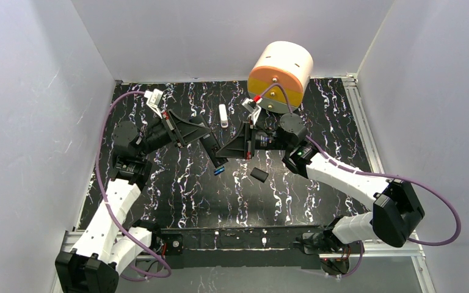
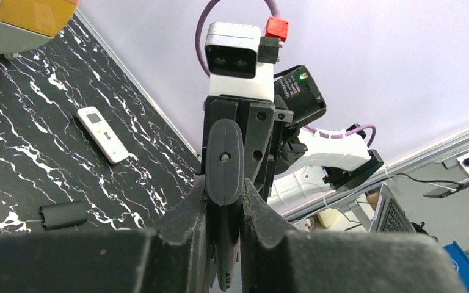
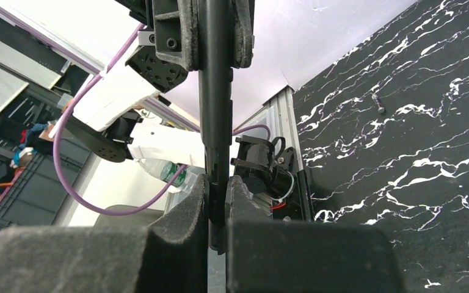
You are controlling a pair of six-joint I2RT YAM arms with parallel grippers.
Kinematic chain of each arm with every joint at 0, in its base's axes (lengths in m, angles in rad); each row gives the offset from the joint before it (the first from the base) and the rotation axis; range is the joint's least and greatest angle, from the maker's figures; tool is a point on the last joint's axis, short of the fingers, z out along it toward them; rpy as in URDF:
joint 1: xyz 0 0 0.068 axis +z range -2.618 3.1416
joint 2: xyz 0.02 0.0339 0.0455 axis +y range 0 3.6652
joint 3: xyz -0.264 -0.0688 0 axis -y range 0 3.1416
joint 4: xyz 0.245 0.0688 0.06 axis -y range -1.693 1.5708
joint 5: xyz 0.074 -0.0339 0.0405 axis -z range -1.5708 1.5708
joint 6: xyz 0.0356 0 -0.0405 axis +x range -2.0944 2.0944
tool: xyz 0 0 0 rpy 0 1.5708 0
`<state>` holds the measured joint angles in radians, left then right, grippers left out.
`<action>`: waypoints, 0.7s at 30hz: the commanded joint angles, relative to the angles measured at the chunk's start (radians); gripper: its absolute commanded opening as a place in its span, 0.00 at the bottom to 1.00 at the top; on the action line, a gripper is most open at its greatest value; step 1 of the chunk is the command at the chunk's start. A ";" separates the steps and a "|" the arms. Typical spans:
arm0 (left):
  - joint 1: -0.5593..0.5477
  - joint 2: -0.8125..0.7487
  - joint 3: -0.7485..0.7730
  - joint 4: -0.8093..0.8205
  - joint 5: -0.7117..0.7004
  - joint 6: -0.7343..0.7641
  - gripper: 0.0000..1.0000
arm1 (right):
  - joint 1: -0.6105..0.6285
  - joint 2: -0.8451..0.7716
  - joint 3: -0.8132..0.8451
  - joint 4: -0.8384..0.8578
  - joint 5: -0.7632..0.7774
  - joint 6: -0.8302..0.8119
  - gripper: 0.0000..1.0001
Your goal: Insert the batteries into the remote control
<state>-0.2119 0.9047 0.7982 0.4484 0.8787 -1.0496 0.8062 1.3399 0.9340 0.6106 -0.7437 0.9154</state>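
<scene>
While both arms meet over the middle of the marbled black mat (image 1: 177, 195), the left gripper (image 2: 225, 204) and the right gripper (image 3: 218, 192) are each pinched narrow on opposite ends of the slim black remote (image 3: 215, 91), holding it between them. Beyond that black remote, toward the back wall, the white remote control (image 2: 102, 134) lies face up on the mat, apart from both grippers. The shiny blue battery (image 1: 218, 171) lies on the mat just on the near side of the black remote, and a small black rectangular piece (image 1: 258, 174) lies a little farther off toward the right arm's side.
</scene>
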 commanded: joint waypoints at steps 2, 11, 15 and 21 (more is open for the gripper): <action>-0.004 -0.005 -0.012 0.083 -0.014 0.018 0.00 | 0.005 0.006 0.011 0.082 -0.020 0.021 0.04; -0.004 -0.016 -0.047 -0.083 -0.127 0.132 0.00 | 0.005 -0.042 0.053 -0.272 0.182 -0.190 0.65; -0.004 -0.057 -0.002 -0.490 -0.405 0.355 0.00 | 0.002 -0.047 0.094 -0.496 0.372 -0.299 0.66; -0.004 -0.137 0.046 -0.885 -0.773 0.545 0.00 | 0.006 0.038 0.137 -0.675 0.470 -0.430 0.60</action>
<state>-0.2142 0.8425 0.7940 -0.1303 0.3862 -0.6914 0.8082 1.3281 1.0046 0.1078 -0.3981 0.6216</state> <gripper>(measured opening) 0.151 0.623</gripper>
